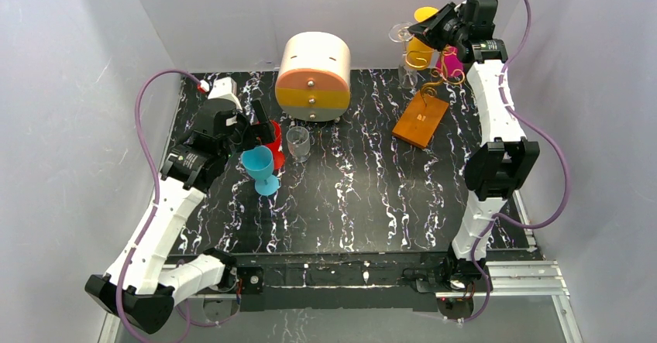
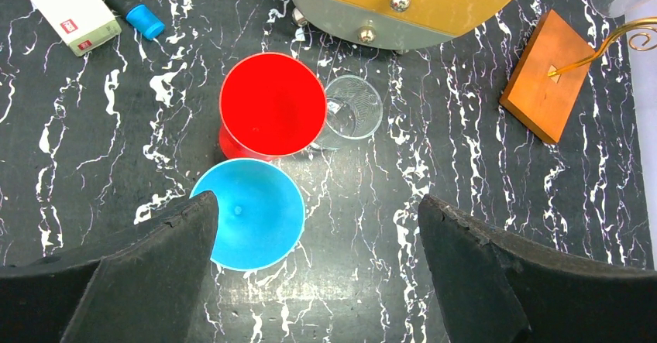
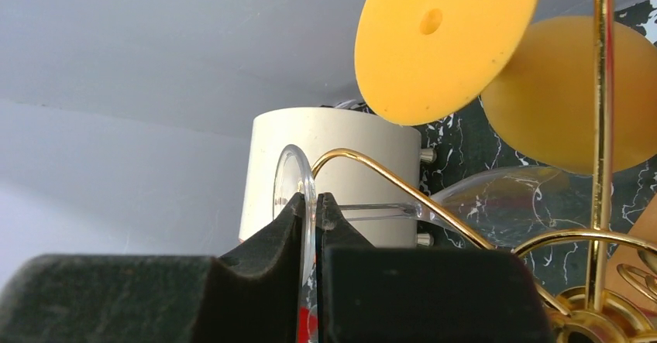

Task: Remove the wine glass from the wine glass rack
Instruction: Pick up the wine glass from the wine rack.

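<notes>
Quick status: I'd call this maybe a third done. The right tool (image 3: 310, 204) is up at the rack (image 1: 421, 120), which sits around 1 o'clock on the surface (image 1: 364, 196). Its pads are pressed together on the thin round foot of the clear glass (image 3: 503, 196), pinching the disc right at the edge. So the grab is made.

The glass isn't off yet, though. In the right wrist view its stem lies sideways across one of the gold wire arms, with the bowl out toward 3 o'clock from the pads. A yellow glass (image 3: 445, 41) hangs close by at about 1 o'clock from the grip, and a pink one (image 1: 449, 64) sits to the right of it in the top view.

What's left, I reckon: slide the stem out along that wire until it clears the open end, then carry it away and set it down. The wire curl and the yellow glass look like the things to snag on.

The left tool (image 2: 318, 207) is out at roughly 9 o'clock on the surface, spread wide and holding nothing, hovering over a blue glass (image 2: 248, 211) that stands next to a red glass (image 2: 271, 103) and a tumbler (image 2: 352, 111).
</notes>
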`<state>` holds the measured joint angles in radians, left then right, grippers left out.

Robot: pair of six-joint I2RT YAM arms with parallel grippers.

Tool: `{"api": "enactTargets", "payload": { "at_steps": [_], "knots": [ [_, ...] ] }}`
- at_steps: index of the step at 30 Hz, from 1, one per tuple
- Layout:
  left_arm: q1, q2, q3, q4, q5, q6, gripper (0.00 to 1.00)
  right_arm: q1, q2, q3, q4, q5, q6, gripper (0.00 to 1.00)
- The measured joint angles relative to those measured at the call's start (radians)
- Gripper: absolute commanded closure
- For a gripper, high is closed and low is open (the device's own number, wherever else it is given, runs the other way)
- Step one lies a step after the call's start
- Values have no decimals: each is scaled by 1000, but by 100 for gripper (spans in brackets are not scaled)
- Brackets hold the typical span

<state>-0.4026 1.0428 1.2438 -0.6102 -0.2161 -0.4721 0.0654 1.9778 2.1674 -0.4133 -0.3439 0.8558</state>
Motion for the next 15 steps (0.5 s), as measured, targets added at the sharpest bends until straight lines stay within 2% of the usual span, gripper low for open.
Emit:
{"api": "enactTargets", "payload": {
  "at_steps": [15],
  "knots": [
    [0,-1,0,0,0,0,2,-6,25,4,35,-5,86,99]
  ]
}}
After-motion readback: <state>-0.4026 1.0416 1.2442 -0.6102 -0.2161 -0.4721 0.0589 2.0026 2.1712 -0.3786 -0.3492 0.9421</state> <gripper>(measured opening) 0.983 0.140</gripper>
